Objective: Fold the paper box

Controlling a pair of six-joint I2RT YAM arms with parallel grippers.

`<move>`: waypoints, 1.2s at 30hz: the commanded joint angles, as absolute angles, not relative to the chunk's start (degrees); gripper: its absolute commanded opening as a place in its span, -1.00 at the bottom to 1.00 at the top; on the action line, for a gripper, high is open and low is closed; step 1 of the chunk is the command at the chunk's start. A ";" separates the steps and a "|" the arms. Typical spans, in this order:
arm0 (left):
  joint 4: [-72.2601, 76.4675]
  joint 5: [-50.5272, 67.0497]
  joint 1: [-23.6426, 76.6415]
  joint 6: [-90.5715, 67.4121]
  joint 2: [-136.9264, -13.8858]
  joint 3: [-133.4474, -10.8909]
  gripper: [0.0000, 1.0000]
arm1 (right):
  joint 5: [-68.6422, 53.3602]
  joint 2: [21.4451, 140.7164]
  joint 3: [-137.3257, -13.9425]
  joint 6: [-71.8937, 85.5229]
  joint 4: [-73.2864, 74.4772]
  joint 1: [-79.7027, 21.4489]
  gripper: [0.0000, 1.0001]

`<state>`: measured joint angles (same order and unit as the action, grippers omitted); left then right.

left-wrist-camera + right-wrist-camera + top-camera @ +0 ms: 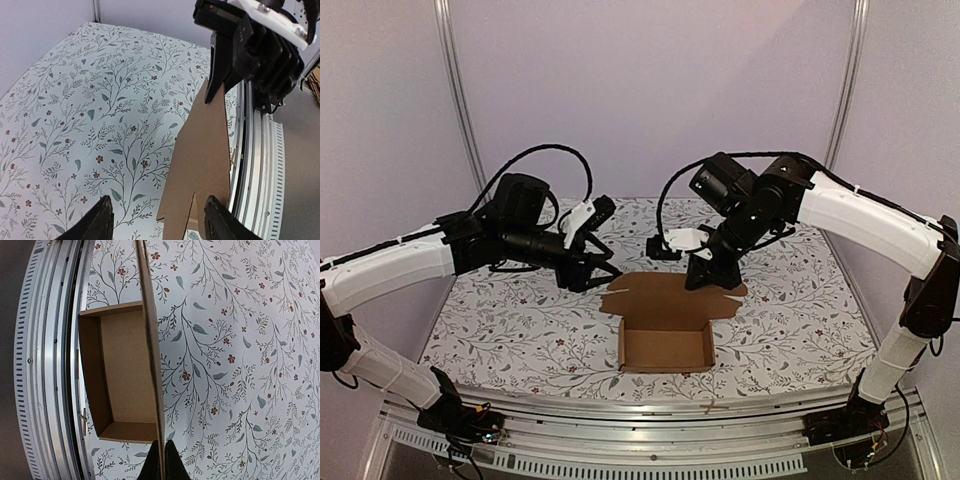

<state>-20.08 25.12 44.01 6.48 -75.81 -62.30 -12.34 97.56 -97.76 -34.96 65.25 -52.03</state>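
Paper box [665,345] lid flap clamped in right hand [162,462]; left hand [155,202] apart, fingers [97,222] mostly cropped.

- Open brown cardboard box [665,347] sits near the floral-clothed bench's [500,330] front edge; its raised lid flap [665,295] walls the far side.
- Black right tool [706,279] pinches the flap's right edge.
- Black left tool [603,273], jaws apart, straddles the flap's left edge.
- Bench either side of the box lies passable.
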 commanded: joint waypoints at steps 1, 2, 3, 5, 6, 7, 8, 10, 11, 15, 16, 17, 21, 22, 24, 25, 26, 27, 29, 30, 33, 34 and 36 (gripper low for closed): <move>-20.08 28.04 45.72 7.19 -75.64 -62.45 0.23 | -11.80 98.03 -99.63 -34.00 65.48 -51.68 -1.00; -20.12 28.57 45.93 7.33 -75.81 -62.41 0.23 | -11.76 98.22 -99.78 -33.88 65.48 -51.61 -1.00; -20.12 29.00 46.19 7.36 -75.89 -62.40 0.23 | -11.75 98.32 -99.90 -33.77 65.48 -51.58 -1.00; -20.12 29.60 46.67 7.59 -76.13 -62.32 0.23 | -11.78 98.72 -100.10 -33.52 65.46 -51.59 -1.00; -20.18 29.88 46.86 7.71 -76.29 -62.39 0.24 | -11.88 98.85 -100.17 -33.43 65.48 -51.53 -1.00; -20.27 30.19 46.99 7.75 -76.43 -62.47 0.24 | -11.99 98.99 -100.27 -33.25 65.46 -51.52 -1.00; -20.36 30.60 47.13 7.88 -76.53 -62.49 0.24 | -12.16 99.04 -100.38 -33.16 65.48 -51.46 -1.00; -20.23 31.72 47.40 7.99 -76.84 -62.54 0.24 | -12.50 99.20 -100.66 -33.01 65.56 -51.50 -1.00; -20.22 32.21 47.52 8.12 -77.05 -62.64 0.24 | -12.64 99.27 -100.72 -32.93 65.64 -51.49 -1.00; -19.98 33.57 48.13 8.44 -77.78 -62.99 0.25 | -13.46 99.57 -100.80 -32.78 65.86 -51.48 -1.00; -19.82 33.50 48.24 8.48 -77.93 -63.01 0.25 | -13.98 99.58 -100.74 -32.78 66.03 -51.49 -1.00; -19.64 33.61 48.33 8.52 -78.15 -63.02 0.25 | -15.00 99.58 -100.79 -32.86 66.21 -51.48 -1.00; -18.37 34.42 48.59 8.39 -79.51 -63.02 0.21 | -19.09 99.33 -100.96 -33.62 67.64 -51.49 -1.00; -18.11 34.57 48.68 8.35 -80.03 -63.09 0.19 | -20.29 99.28 -101.05 -34.00 68.22 -51.48 -1.00; -17.55 34.75 48.78 8.35 -80.87 -63.10 0.11 | -22.31 99.00 -101.21 -35.09 69.19 -51.45 -1.00; -17.51 35.05 48.78 8.42 -81.21 -63.17 0.08 | -22.88 98.80 -101.25 -35.40 69.46 -51.48 -1.00; -17.47 35.38 48.78 8.39 -81.47 -63.38 0.07 | -23.04 98.65 -101.18 -35.84 69.73 -51.48 -1.00; -17.61 35.45 48.78 8.31 -81.50 -63.62 0.09 | -22.64 98.49 -100.97 -36.12 69.86 -51.50 -1.00; -18.15 34.58 48.93 8.31 -80.24 -63.93 0.25 | -21.21 98.39 -100.56 -36.36 69.87 -51.48 -1.00; -18.50 33.58 48.95 8.59 -78.90 -63.86 0.31 | -20.72 98.35 -100.21 -36.45 69.87 -51.46 -1.00; -21.86 29.82 48.63 10.59 -74.38 -64.45 0.39 | -20.24 97.98 -99.23 -36.81 69.64 -51.50 -1.00; -23.35 29.04 48.26 11.13 -72.93 -64.81 0.40 | -20.03 97.79 -98.97 -36.82 69.55 -51.53 -1.00; -25.91 28.16 47.05 11.57 -70.80 -65.13 0.40 | -19.79 97.69 -98.80 -36.98 69.52 -51.46 -1.00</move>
<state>-21.06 31.24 48.10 9.32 -76.29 -62.70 -20.03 98.76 -99.68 -36.16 69.08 -51.70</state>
